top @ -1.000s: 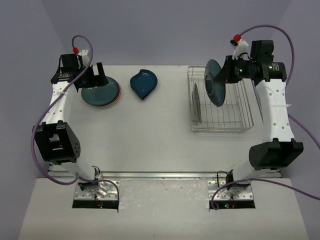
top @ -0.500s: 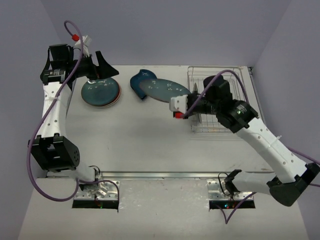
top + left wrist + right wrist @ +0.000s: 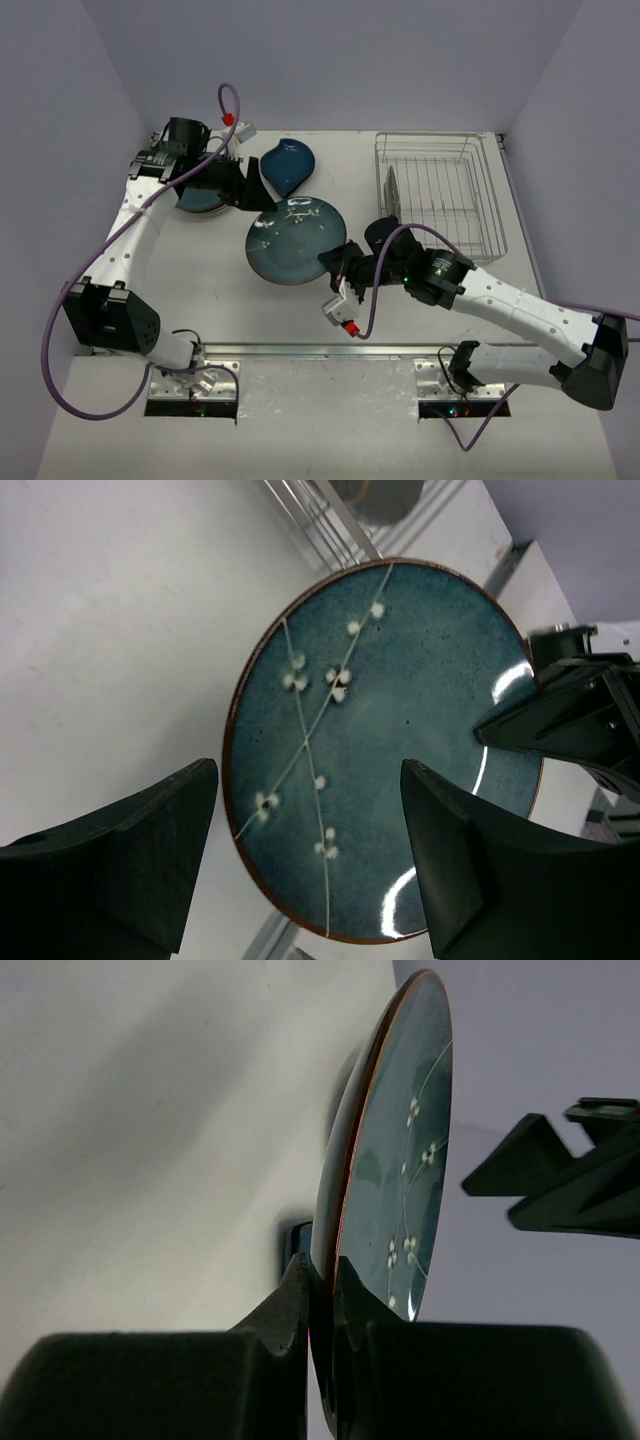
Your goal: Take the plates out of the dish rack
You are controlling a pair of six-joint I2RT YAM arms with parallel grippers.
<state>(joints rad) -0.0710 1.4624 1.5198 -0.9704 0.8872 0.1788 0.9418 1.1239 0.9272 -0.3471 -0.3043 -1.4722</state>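
1. Pinching the teal plate (image 3: 295, 238) by its near rim, the right gripper (image 3: 335, 262) holds it roughly face-up at mid-table, well apart from the dish rack (image 3: 497, 200) (probably offered for a handover).
2. The left gripper (image 3: 252, 188) hangs just beside the plate's far-left edge, jaws spread and empty, seemingly placed to take that rim.
3. The rack holds one upright plate (image 3: 393, 203) at its left end; I make out nothing else inside.
4. A leaf-shaped dish (image 3: 290, 163) and a stack of plates (image 3: 197, 200), partly hidden by the left arm, sit on the table (image 3: 200, 290).
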